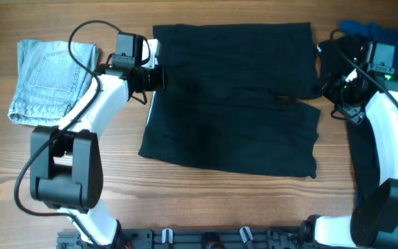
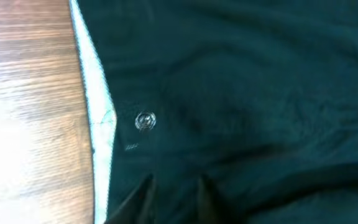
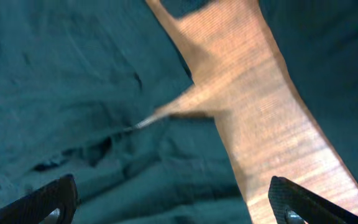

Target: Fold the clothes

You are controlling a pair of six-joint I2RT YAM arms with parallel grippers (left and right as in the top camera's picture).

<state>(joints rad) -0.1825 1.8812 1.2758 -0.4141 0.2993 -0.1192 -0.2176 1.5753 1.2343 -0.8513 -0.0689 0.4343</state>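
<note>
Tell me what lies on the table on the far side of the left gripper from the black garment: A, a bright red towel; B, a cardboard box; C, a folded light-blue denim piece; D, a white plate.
C: the overhead view shows a folded light-blue denim piece with a stitched pocket on the wood, and the left gripper sits between it and the black garment.

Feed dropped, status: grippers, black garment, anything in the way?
Right gripper open, empty. Left gripper at left edge of black garment, grip unclear. Denim piece apart, left.
</note>
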